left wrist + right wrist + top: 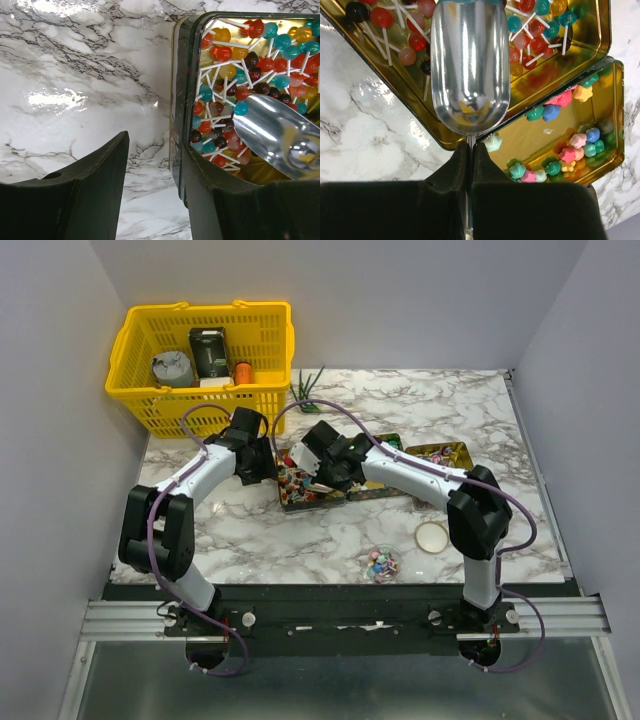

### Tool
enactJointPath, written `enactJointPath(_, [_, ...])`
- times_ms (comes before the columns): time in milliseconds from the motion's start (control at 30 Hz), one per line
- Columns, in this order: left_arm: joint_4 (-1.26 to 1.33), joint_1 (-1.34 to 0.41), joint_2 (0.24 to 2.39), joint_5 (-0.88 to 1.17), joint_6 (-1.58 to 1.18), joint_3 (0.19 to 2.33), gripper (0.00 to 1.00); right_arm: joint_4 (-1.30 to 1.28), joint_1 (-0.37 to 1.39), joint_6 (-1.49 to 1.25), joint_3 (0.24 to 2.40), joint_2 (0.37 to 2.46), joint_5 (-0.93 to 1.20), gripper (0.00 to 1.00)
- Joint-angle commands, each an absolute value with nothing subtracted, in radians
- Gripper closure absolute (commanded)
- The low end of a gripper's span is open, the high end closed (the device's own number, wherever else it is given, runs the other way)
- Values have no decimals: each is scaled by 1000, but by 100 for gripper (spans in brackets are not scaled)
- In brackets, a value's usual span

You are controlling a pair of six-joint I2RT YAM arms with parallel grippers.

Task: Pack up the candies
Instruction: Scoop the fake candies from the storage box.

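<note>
Candies (382, 563) lie in a clear round bowl on the worktop (300, 540) near the arm bases, well apart from the lollipop tin (300, 492) that both arms reach over.

Left wrist: the left end effector (155, 145) is released, its fingers astride the tin's wall, likely to steady it.

Right wrist: the right end effector (470, 150) is clenched on an empty scoop (470, 65) over the lollipops (540, 30), probably ready to dig.

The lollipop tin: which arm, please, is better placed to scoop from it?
Probably right: the right gripper is shut on the scoop above the lollipops; the left gripper, open, sits at the tin wall.
</note>
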State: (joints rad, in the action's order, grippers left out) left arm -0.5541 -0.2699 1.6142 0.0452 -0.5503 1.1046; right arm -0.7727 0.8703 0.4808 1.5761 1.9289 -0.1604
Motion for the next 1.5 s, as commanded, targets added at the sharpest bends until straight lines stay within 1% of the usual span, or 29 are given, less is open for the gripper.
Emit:
enactJointPath(0, [-538, -267, 1618, 84, -541, 1124, 44, -788, 876, 439, 1632, 1986, -118, 99])
enactJointPath(367, [-528, -267, 1609, 97, -535, 1112, 45, -842, 867, 293, 1739, 2092, -48, 99])
enactJointPath(767, [-522, -267, 1601, 104, -543, 1088, 46, -845, 819, 91, 1787, 2146, -6, 99])
enactJointPath(833, [-519, -267, 1600, 106, -546, 1086, 47, -845, 810, 81, 1802, 2161, 43, 99])
enactJointPath(1033, [-500, -267, 1597, 132, -557, 1068, 47, -844, 802, 60, 1855, 2204, 95, 99])
enactJointPath(1267, [-472, -267, 1601, 170, -569, 1048, 47, -841, 801, 41, 1898, 2243, 100, 99])
enactJointPath(1333, [-460, -268, 1603, 179, -578, 1037, 48, -822, 801, 32, 1887, 2243, 92, 99])
enactJointPath(1467, [-449, -270, 1620, 209, -587, 1028, 55, -775, 799, 14, 1852, 2237, 75, 99])
